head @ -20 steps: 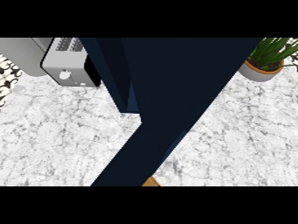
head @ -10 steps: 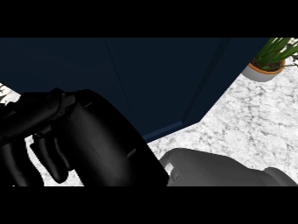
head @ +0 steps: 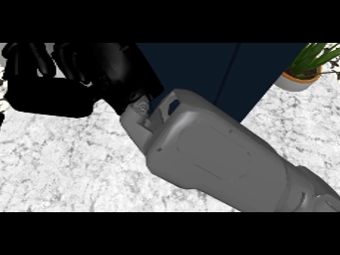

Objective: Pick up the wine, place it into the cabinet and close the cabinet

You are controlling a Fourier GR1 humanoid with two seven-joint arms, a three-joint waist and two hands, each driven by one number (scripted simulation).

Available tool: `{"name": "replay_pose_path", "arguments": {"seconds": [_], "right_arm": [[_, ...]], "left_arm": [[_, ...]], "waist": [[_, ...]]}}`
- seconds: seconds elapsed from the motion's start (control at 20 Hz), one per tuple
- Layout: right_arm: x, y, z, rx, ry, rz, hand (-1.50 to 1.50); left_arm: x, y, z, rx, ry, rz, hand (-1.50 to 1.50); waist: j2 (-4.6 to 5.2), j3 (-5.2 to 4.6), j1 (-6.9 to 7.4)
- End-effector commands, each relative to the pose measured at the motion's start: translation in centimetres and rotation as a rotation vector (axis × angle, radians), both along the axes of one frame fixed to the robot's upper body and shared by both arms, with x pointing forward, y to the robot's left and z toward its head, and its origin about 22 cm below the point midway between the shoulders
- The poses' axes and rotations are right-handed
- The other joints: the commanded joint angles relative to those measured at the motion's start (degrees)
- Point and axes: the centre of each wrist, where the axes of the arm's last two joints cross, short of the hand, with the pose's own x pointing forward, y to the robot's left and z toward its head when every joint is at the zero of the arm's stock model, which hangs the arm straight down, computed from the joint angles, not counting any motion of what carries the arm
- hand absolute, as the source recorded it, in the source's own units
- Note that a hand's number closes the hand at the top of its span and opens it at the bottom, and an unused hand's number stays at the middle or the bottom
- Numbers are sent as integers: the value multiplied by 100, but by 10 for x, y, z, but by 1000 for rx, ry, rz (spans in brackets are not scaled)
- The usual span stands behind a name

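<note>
Black robot hand (head: 91,74) hides whatever its curled fingers hold.

- My grey forearm (head: 224,159) crossed the head view from the lower right up toward the upper left, filling much of it.
- At its end my black right hand (head: 102,67) sat near the top left, its fingers (head: 25,60) curled; whether they held anything I could not tell.
- Behind the hand stood the dark blue cabinet (head: 202,69), a vertical seam down its face.
- The white marbled desk (head: 62,164) spread below.
- A potted plant (head: 305,69) stood at the upper right, beside the cabinet.
</note>
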Motion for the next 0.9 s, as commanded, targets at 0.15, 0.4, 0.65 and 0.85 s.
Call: {"name": "replay_pose_path", "arguments": {"seconds": [0.15, 0.4, 0.65, 0.85], "right_arm": [[54, -19, -12, 7, 46, -38, 150], [74, -43, -24, -10, 28, -69, 150], [93, -54, -27, -57, -26, -121, 150], [102, -70, -32, -89, -21, -142, 150]], "left_arm": [[-15, -1, 1, 12, -5, 1, -150], [1, -2, -6, 27, 4, 18, -150], [5, -6, 1, 3, -12, -13, -150], [4, 1, 3, 13, -2, 10, -150]], "waist": [[-17, 5, -3], [-5, 5, -90], [22, 0, -32], [20, 1, 2]]}}
